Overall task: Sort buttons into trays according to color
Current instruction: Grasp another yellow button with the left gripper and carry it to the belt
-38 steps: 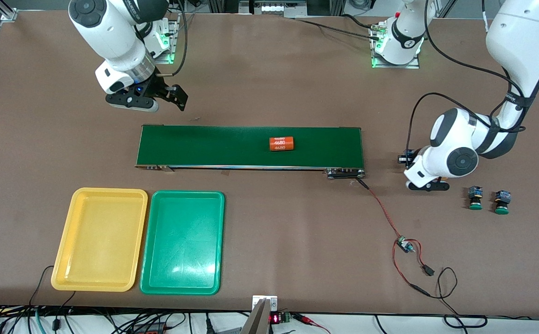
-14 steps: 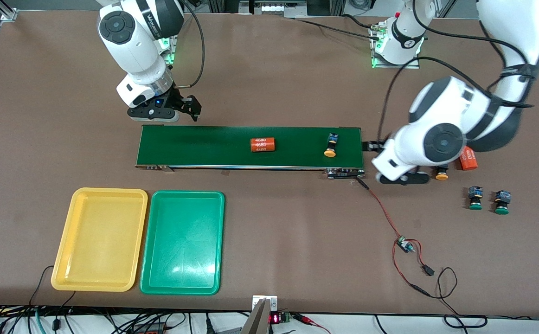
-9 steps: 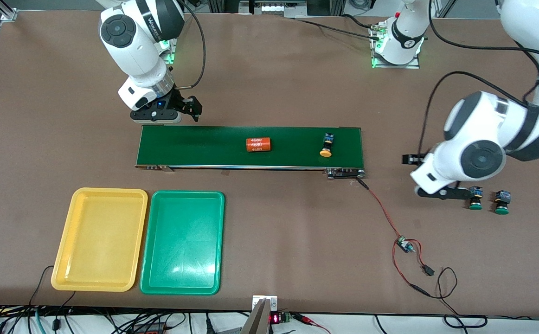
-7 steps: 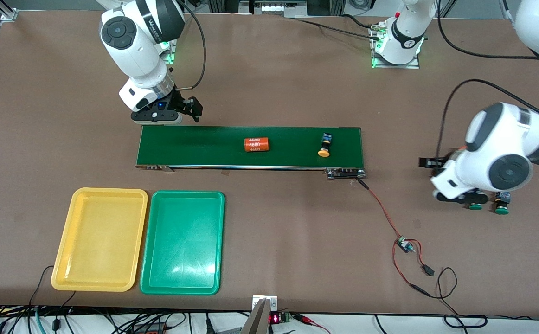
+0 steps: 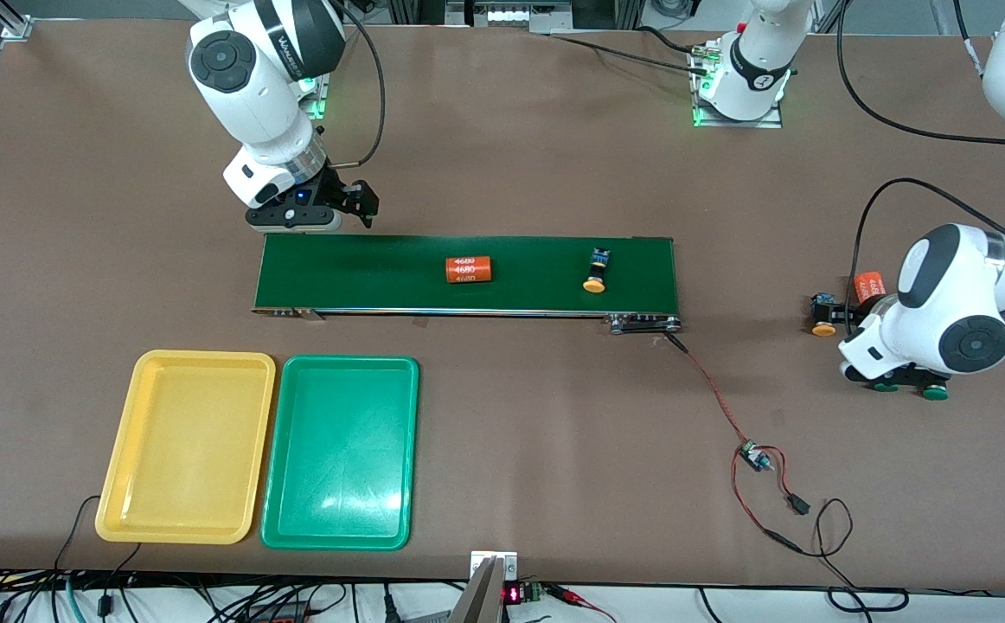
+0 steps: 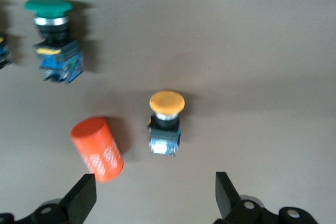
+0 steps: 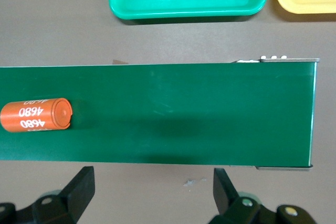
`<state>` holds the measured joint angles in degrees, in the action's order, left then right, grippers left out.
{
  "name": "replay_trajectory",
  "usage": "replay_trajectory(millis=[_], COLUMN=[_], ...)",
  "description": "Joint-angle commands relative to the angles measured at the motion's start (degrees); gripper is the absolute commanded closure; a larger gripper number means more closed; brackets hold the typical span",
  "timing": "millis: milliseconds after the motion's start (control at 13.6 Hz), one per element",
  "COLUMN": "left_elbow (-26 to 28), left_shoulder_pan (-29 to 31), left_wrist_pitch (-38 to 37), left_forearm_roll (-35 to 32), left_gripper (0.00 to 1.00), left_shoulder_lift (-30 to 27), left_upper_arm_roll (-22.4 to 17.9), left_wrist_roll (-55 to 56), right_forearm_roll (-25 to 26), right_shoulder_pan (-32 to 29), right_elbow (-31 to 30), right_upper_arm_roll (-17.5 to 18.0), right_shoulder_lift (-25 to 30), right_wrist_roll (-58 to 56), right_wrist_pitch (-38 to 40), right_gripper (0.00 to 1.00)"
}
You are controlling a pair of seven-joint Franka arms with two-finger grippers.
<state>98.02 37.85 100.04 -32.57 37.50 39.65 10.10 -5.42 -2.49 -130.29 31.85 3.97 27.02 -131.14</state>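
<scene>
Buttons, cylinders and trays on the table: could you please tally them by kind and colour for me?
Orange-yellow buttons: 2
Green buttons: 2
Orange cylinders: 2
Trays, one yellow tray and one green tray: 2
Total: 8

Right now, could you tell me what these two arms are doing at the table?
They are sorting buttons by colour. Both trays, yellow and green, hold nothing yet. One orange-capped button and an orange cylinder lie on the belt. The right gripper waits, jaws open, at the belt's edge. The left gripper, also open, hovers over the loose buttons at its end of the table.
</scene>
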Motion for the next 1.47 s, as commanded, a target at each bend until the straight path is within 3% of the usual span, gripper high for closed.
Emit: replay_trajectory(millis=[0, 368, 515, 662, 809, 883, 1104, 1398], left_elbow=[7.0, 18.3, 18.7, 18.7, 18.7, 18.5, 16.9, 11.2], left_shoulder_pan=[4.1, 11.0, 11.4, 11.4, 11.5, 11.5, 11.3, 11.2], left_wrist_pitch=[7.8, 27.5, 28.7, 28.4, 28.2, 27.7, 23.1, 8.4], left_forearm_roll=[-1.8, -5.1, -5.7, -5.7, -5.7, -5.7, -4.8, -1.5], left_gripper=[0.00, 0.00, 0.01, 0.41, 0.70, 0.77, 0.82, 0.81], left_shoulder_lift=[-1.7, -1.3, -1.0, -0.9, -0.4, -0.4, -1.6, -1.8], left_upper_arm_roll=[0.6, 0.5, 0.5, 0.5, 0.6, 0.7, 2.7, 13.8], left_wrist_roll=[-2.8, -2.9, -2.8, -2.9, -3.2, -3.0, -2.4, 1.7], right_forearm_roll=[0.7, 0.7, 0.7, 0.7, 0.8, 1.1, 3.7, 7.4], right_shoulder_pan=[0.5, 1.0, 1.5, 2.4, 3.5, 3.9, 4.0, 4.9], right_elbow=[0.1, 0.1, 0.1, 0.1, 0.1, 0.1, 0.1, 0.1], right_upper_arm_roll=[0.1, 0.1, 0.1, 0.1, 0.1, 0.1, 0.1, 0.0], right_shoulder_lift=[-1.3, -1.5, -1.7, -3.0, -4.8, -5.8, -8.4, -10.7], right_wrist_roll=[0.3, 1.4, 2.0, 2.4, 4.4, 4.4, 5.7, 8.3], right_wrist_pitch=[-0.8, -1.0, -1.4, -3.1, -5.5, -6.7, -9.4, -10.8], right_gripper=[0.00, 0.00, 0.00, 0.00, 0.00, 0.00, 0.00, 0.00])
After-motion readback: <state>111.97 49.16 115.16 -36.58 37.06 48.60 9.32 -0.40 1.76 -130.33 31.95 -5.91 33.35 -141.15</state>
